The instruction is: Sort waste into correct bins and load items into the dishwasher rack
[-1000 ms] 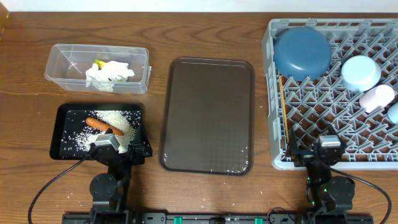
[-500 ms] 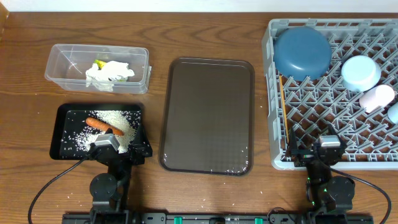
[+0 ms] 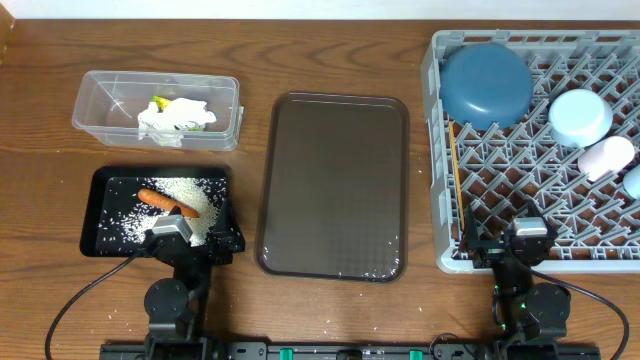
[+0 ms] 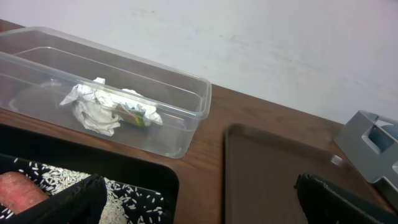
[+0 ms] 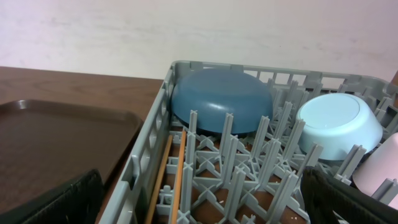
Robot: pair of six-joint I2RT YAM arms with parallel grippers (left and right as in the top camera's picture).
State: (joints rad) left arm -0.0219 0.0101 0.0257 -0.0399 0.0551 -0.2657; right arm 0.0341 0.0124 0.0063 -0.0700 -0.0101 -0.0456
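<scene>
The grey dishwasher rack (image 3: 437,150) at the right holds the overturned blue bowl (image 3: 487,83), the light-blue cup (image 3: 580,116), the pale pink cup (image 3: 607,157) and the chopsticks (image 3: 453,160) along its left wall. The black tray (image 3: 108,192) holds rice (image 3: 185,192) and the carrot (image 3: 160,199). The clear tub (image 3: 100,100) holds the wrapper with tissue (image 3: 175,116). My left gripper (image 3: 190,242) is open and empty at the black tray's front right corner. My right gripper (image 3: 515,248) is open and empty at the rack's front edge.
A large brown serving tray (image 3: 333,185) lies between the bins and the rack, with a few rice grains near its front edge. A further pale blue item (image 3: 633,180) shows at the rack's right edge. A white wall stands behind the table.
</scene>
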